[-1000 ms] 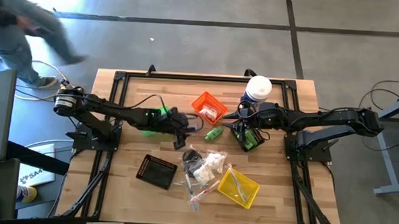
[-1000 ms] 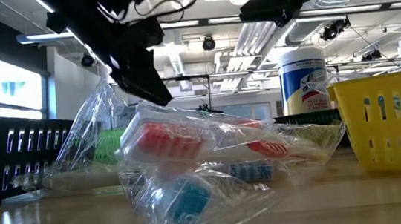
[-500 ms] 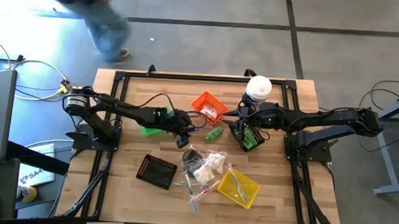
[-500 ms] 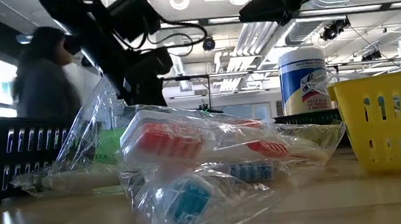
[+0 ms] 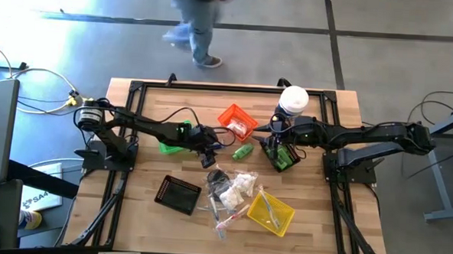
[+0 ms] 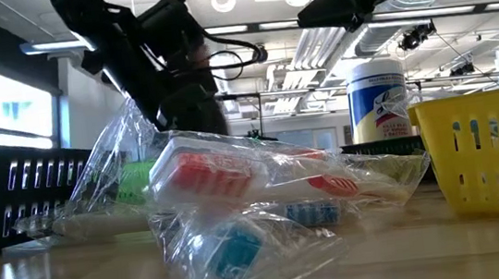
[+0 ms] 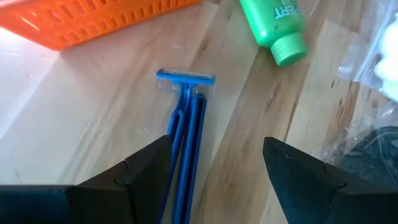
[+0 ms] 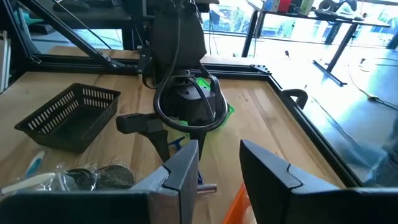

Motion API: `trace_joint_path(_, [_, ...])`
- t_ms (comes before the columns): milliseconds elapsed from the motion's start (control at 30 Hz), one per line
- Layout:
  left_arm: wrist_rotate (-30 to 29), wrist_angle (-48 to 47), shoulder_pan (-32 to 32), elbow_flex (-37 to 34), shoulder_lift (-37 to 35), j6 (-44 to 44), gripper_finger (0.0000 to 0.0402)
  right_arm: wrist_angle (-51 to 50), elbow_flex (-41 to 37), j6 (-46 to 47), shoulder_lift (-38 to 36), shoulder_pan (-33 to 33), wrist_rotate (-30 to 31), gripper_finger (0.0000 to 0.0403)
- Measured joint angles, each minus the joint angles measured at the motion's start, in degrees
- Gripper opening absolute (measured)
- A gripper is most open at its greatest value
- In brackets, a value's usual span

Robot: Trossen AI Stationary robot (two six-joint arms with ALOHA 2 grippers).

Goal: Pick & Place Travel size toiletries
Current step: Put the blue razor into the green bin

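On the worktop (image 5: 142,215), between the two arms, the toiletries lie scattered. A pile of clear-wrapped packets (image 5: 231,187) sits in the middle toward the near edge, with a black basket (image 5: 178,194) just to its left and a yellow basket (image 5: 272,212) just to its right. An orange basket (image 5: 237,121) stands near the far side; a green bottle (image 5: 242,151) lies on the bare wood just beside it. A green basket (image 5: 174,137) sits partly under the left arm. A white-lidded canister (image 5: 293,100) stands at the far right, close beside the right arm.

Left pincer (image 5: 210,158) hangs over bare wood between the orange basket and the packet pile, fingers spread and holding nothing. In its wrist view a blue razor (image 7: 185,121) lies flat on the wood between the fingers, head toward the orange basket (image 7: 93,22); the green bottle (image 7: 276,25) lies off to one side.

Right pincer (image 5: 274,154) hovers near the canister; its fingers stand partly apart with nothing visible between them.

Versus one second ago: the left pincer has moved down toward the worktop. Right arm unchanged. A person (image 5: 194,22) on the floor beyond the worktop has walked from the far left to the middle.
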Motion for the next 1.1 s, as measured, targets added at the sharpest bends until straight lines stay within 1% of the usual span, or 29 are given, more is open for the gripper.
trace_joint_path(200, [3.36, -0.88, 0.0, 0.0, 0.0, -1.51, 0.0248, 0.0, -0.02, 0.0, 0.0, 0.0, -0.01, 0.0111])
trace_joint_path(367, [4.27, -1.76, -0.01, 0.0, -0.02, -1.54, 0.0248, 0.0, 0.0, 0.0, 0.0, 0.0, -0.04, 0.0111])
trace_joint_path(733, [4.26, -4.42, -0.02, 0.0, -0.07, -1.47, 0.0248, -0.02, -0.02, 0.0, 0.0, 0.0, -0.04, 0.0111])
trace_joint_path(900, [1.84, -4.51, 0.0, 0.07, -0.07, -1.27, 0.0248, 0.0, -0.01, 0.0, 0.0, 0.0, -0.04, 0.0111])
trace_joint_path(1100, [1.63, -9.16, 0.0, 3.69, -0.07, 0.51, 0.0248, 0.93, -0.02, -1.1, 0.0, 0.0, -0.02, 0.0111])
